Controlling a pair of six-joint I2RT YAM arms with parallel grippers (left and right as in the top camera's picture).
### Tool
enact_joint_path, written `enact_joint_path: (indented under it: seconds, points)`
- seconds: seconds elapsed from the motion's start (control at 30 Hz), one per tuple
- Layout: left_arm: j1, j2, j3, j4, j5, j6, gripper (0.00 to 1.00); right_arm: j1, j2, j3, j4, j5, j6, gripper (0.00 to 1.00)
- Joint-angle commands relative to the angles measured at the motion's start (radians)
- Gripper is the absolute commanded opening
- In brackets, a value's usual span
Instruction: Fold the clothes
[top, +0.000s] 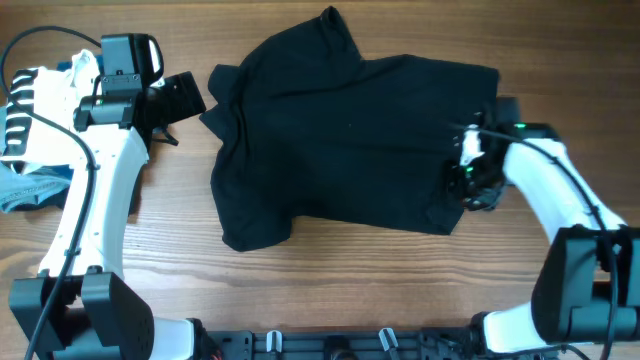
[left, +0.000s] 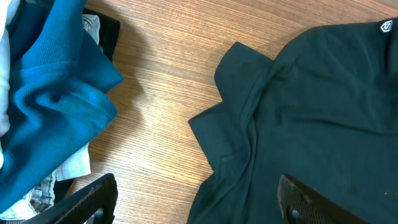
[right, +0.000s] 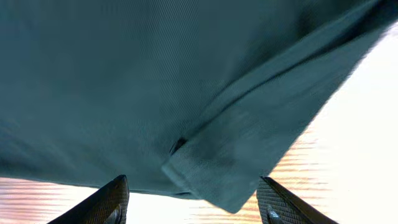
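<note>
White arms (top: 100, 195), black cables (top: 45, 29), black right gripper (right: 193, 186).

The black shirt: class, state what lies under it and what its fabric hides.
The black shirt lies spread on the wooden table, whose bare surface shows around it. The tabletop directly beneath is covered, so whether anything else lies under the fabric cannot be seen.

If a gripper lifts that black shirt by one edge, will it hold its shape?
Probably not: the black shirt lies in soft wrinkles, so it should droop. Pushed, it would likely bunch rather than slide, as near its collar. Its thin hem suggests lightness.
</note>
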Motion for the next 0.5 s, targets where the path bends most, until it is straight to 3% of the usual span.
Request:
enact_joint_path:
  seconds: [0.0, 0.1, 0.33, 0.4, 0.47]
  points:
    - [0.002, -0.018, -0.001, 0.002, 0.008, -0.002, 0.83, 0.119, -0.01, -0.059, 0.006, 0.141, 0.085, 0.64]
    - [0.002, -0.018, -0.001, 0.004, 0.008, -0.002, 0.84, 0.187, -0.01, -0.11, 0.063, 0.182, 0.118, 0.64]
    - [0.002, -0.018, -0.001, 0.003, 0.009, -0.002, 0.84, 0.208, -0.011, -0.132, 0.088, 0.366, 0.217, 0.5]
    - [0.002, -0.018, -0.001, 0.003, 0.009, -0.002, 0.84, 0.203, -0.011, -0.132, 0.089, 0.381, 0.234, 0.33]
    - [0.002, -0.018, -0.001, 0.003, 0.009, -0.002, 0.84, 0.185, -0.011, -0.129, 0.087, 0.402, 0.271, 0.04]
